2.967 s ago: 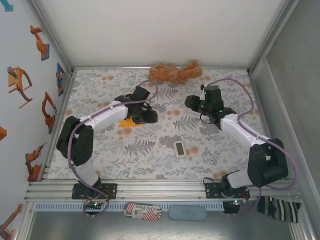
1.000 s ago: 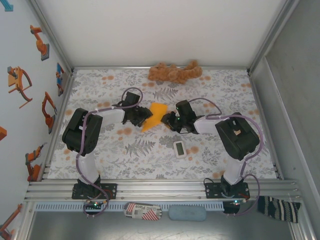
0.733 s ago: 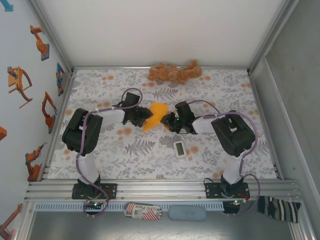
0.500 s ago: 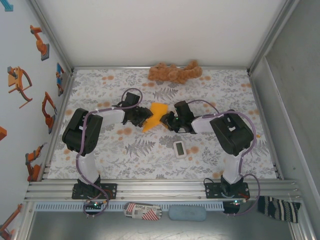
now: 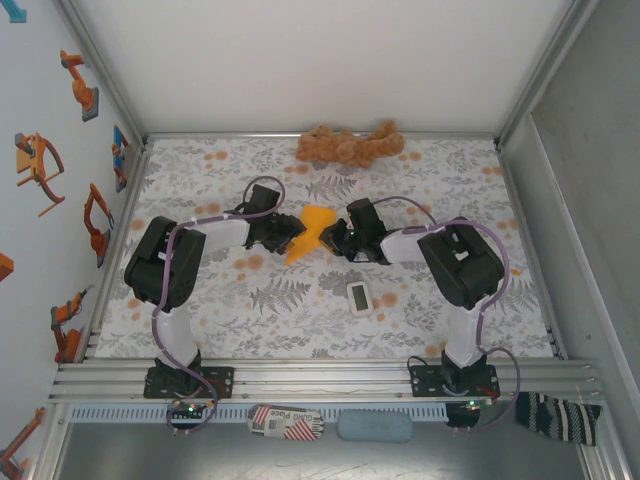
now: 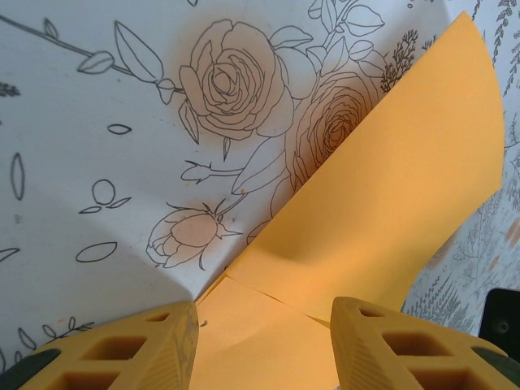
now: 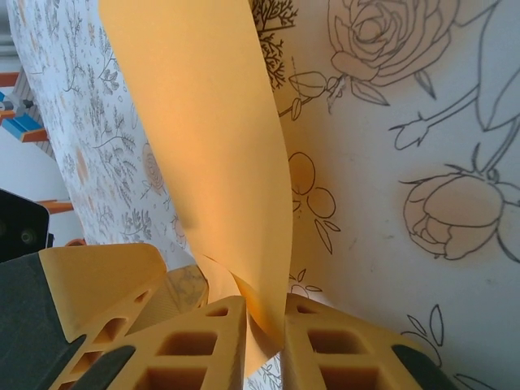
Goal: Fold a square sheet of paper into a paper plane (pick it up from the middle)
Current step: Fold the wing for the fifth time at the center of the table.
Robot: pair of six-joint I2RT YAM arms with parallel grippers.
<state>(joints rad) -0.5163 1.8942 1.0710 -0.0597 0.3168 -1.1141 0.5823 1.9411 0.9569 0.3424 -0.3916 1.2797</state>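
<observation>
The square sheet of paper (image 5: 316, 224) is orange and partly folded, lying mid-table between both grippers. In the left wrist view the paper (image 6: 390, 187) shows a crease, with one flap curling up off the cloth. My left gripper (image 5: 289, 235) sits low at the paper's left edge. It is partly shut, and a flat orange layer lies between its yellow fingers. My right gripper (image 5: 339, 241) meets the paper from the right. In the right wrist view it (image 7: 266, 345) is closing on the raised flap's (image 7: 203, 122) lower edge. A paper plane is out of view.
A brown plush toy (image 5: 350, 145) lies at the table's far edge. A small white device (image 5: 359, 297) rests just in front of the right gripper. White walls enclose the floral tablecloth (image 5: 450, 190) on three sides, and the arm bases stand at the near rail.
Three seconds ago the right arm stood high and away from the paper. Over the last second its jaws have narrowed onto the raised flap. The left gripper has moved lower.
</observation>
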